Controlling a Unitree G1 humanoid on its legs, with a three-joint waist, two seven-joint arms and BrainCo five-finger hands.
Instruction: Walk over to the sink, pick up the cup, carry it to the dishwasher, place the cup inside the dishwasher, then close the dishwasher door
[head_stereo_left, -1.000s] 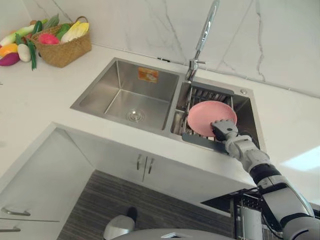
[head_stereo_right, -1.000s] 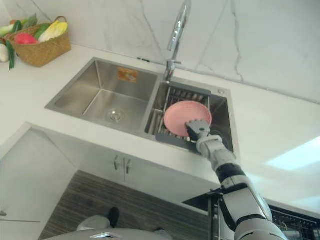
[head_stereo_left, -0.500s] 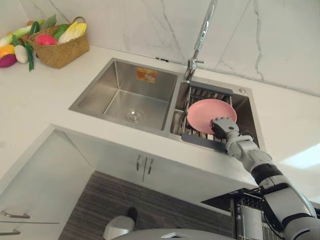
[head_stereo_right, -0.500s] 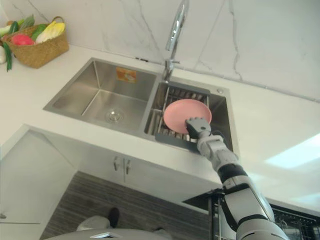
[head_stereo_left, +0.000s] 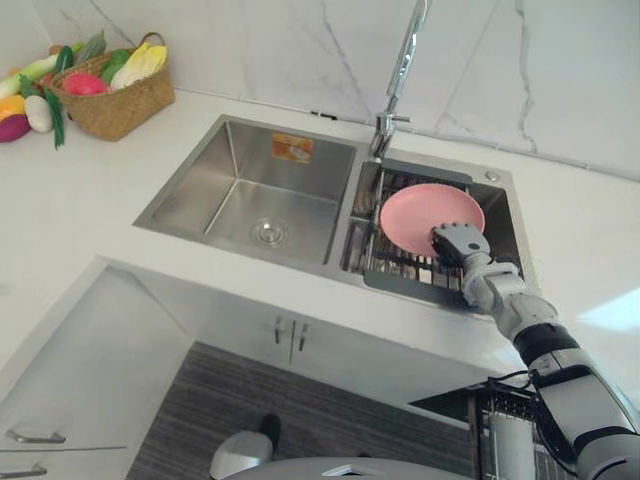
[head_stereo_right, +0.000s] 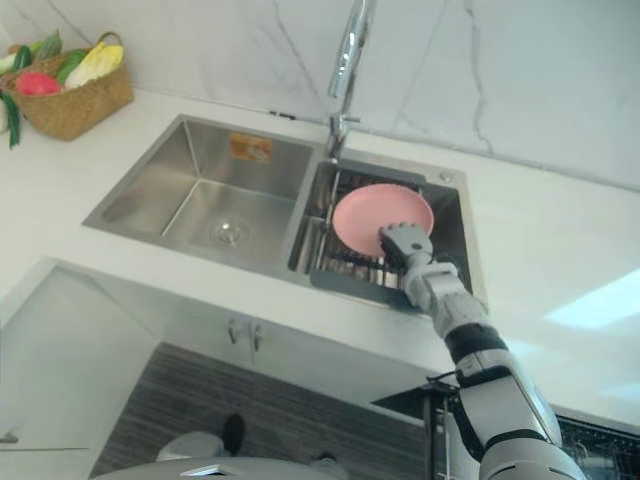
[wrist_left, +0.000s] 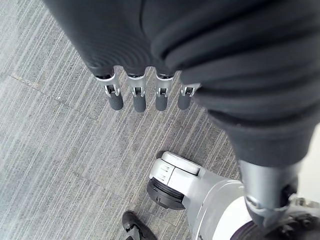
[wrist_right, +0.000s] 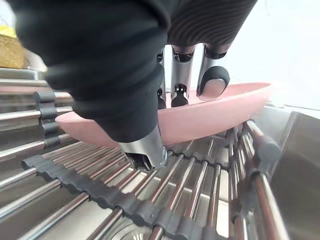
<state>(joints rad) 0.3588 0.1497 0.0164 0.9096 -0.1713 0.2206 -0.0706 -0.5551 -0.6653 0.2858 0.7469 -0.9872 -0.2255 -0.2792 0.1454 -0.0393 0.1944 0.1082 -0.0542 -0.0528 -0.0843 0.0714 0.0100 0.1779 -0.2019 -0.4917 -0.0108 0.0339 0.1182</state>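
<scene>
The right hand (head_stereo_left: 458, 242) pinched the pink plate (head_stereo_left: 425, 212) by its edge (a plate, not a cup), middle right. That thin hold could let it slip onto the rack (head_stereo_left: 400, 268). The left hand (wrist_left: 137, 100) hung loose.

White bench (head_stereo_left: 70, 190), marbled wall (head_stereo_left: 560, 70) behind it. Woven basket (head_stereo_left: 112, 100) at far left, heaped with vegetables (head_stereo_left: 135, 62). More loose vegetables (head_stereo_left: 38, 112) on the bench just beside it, to the left. Chrome tap (head_stereo_left: 402, 70) upright near the wall. Metal dish rack (wrist_right: 165, 195) below the tap, bars fitted with dark rubber sleeves. Under the bench: white cabinet doors (head_stereo_left: 250, 315), two handles (head_stereo_left: 290, 336) side by side. Grey striped floor (head_stereo_left: 330, 410).
</scene>
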